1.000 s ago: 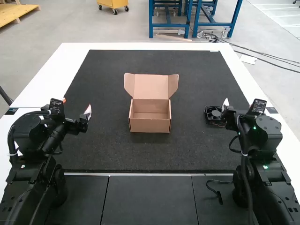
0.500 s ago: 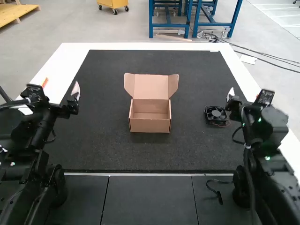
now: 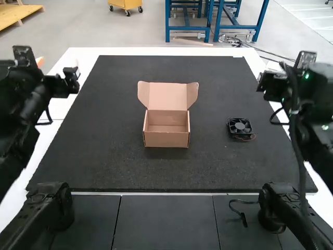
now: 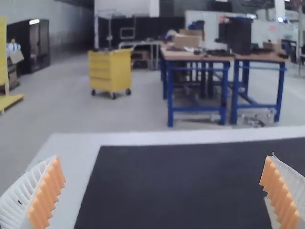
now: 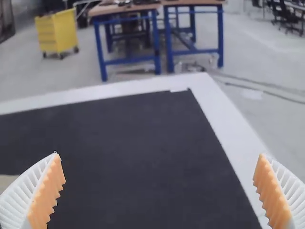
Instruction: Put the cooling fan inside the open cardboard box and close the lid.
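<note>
High view: the cardboard box (image 3: 166,122) stands open in the middle of the black mat (image 3: 104,156), its lid flap upright on the 12 o'clock side. Its front wall hides part of the inside. The cooling fan (image 3: 240,126) lies flat on the mat at the box's 3 o'clock, well apart from it. The mat covers a white tabletop (image 3: 156,51). The left arm (image 3: 26,99) at 10 o'clock and the right arm (image 3: 302,88) at 2 o'clock are cut off by the frame.

Left wrist view: the left jaws are spread wide with nothing between their orange pads (image 4: 45,195), above bare mat. Beyond are a grey floor, a yellow cart (image 4: 110,71) and blue-legged benches (image 4: 195,90).

Right wrist view: the right jaws gape equally wide and hold nothing. A tan sliver (image 5: 4,180) at the edge is too small to identify.
</note>
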Available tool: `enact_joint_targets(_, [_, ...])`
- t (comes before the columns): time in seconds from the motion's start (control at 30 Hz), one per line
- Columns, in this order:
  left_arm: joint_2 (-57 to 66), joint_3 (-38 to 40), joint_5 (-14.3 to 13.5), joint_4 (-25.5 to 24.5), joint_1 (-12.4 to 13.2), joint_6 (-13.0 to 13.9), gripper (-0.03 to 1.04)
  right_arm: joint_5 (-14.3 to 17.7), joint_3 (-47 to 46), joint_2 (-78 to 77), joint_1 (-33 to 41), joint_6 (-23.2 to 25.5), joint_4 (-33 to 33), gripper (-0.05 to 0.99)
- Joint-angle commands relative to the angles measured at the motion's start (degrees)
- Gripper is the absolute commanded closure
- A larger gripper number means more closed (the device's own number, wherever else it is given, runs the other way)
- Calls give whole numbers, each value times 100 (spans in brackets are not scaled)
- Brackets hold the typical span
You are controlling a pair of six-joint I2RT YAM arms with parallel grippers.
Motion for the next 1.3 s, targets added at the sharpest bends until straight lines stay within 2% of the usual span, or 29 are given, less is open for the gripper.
enact_joint_targets(0.0, [531, 522, 63, -159, -10, -162, 4, -76, 829, 453, -41, 16, -399, 3])
enact_joint_targets(0.1, [1198, 1093, 55, -633, -10, -110, 4, -76, 1576, 1174, -67, 78, -1260, 3])
enact_joint_targets(0.2, [1726, 1708, 99, -1029, -98, 110, 4, -76, 2007, 1517, -41, 78, -1462, 3])
enact_joint_targets(0.27, [1989, 2016, 116, -1196, -229, 233, 4, -59, 2200, 1754, -67, 78, -1726, 3])
enact_joint_targets(0.33, [2227, 2271, 151, -1301, -467, 259, 4, -50, 2499, 2070, -76, 78, -2209, 3])
enact_joint_targets(0.4, [2438, 2464, 274, -1460, -810, 259, 4, -50, 2816, 2395, -76, 192, -2631, 3])
enact_joint_targets(0.6, [2657, 2719, 274, -1802, -2128, 242, 4, -24, 3809, 3301, -208, 236, -3352, 3])
enact_joint_targets(0.73, [2649, 2587, 107, -2075, -2910, 207, 4, -191, 4363, 3977, -375, 25, -3914, 3])
enact_joint_targets(0.87, [2570, 2447, -77, -2233, -3473, 198, 4, -366, 4653, 4391, -542, -291, -4240, 3])
enact_joint_targets(0.97, [2473, 2350, -279, -2383, -3754, 198, 4, -665, 4565, 4610, -674, -388, -4415, 3])
enact_joint_targets(1.07, [2411, 2209, -499, -2567, -3947, 224, 4, -744, 4319, 4698, -858, -494, -4433, 3])
enact_joint_targets(1.17, [2306, 2139, -622, -2848, -4053, 330, 4, -762, 3993, 4733, -1060, -687, -4275, 3])
enact_joint_targets(1.27, [2130, 1981, -807, -2910, -4088, 435, 4, -771, 3686, 4742, -1139, -854, -4196, 3])
